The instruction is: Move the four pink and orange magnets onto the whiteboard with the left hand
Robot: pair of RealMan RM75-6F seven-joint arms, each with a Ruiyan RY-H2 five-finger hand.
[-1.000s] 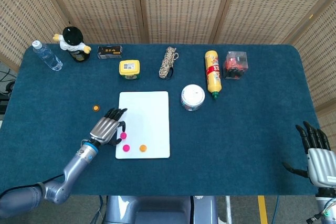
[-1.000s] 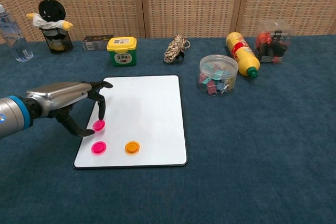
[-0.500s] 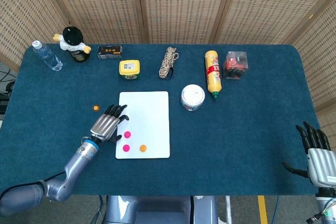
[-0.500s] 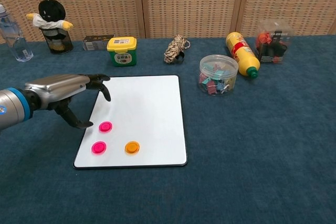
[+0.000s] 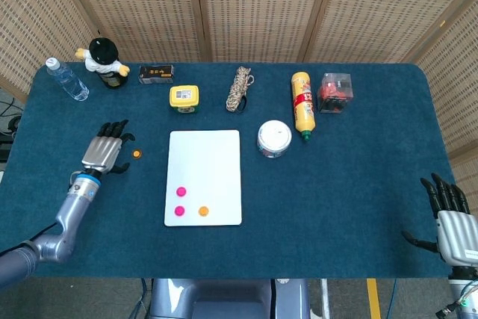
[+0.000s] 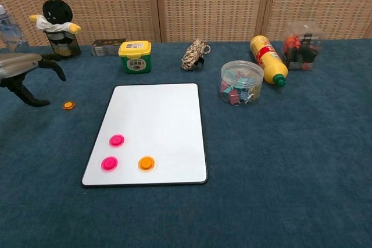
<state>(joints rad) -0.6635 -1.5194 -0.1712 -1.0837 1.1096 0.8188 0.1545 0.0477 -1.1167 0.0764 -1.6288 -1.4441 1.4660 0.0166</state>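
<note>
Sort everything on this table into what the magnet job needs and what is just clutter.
Job:
white rectangular whiteboard
two pink round magnets on it
orange round magnet on it
orange round magnet on the cloth
left hand

Clutter:
clear water bottle
black-haired doll
yellow-lidded green tub
rope bundle
clip jar
yellow bottle

Two pink magnets (image 6: 113, 151), orange magnets (image 6: 146, 163), white whiteboard (image 6: 157, 114), seemingly dark-blue table (image 6: 290, 172).
</note>
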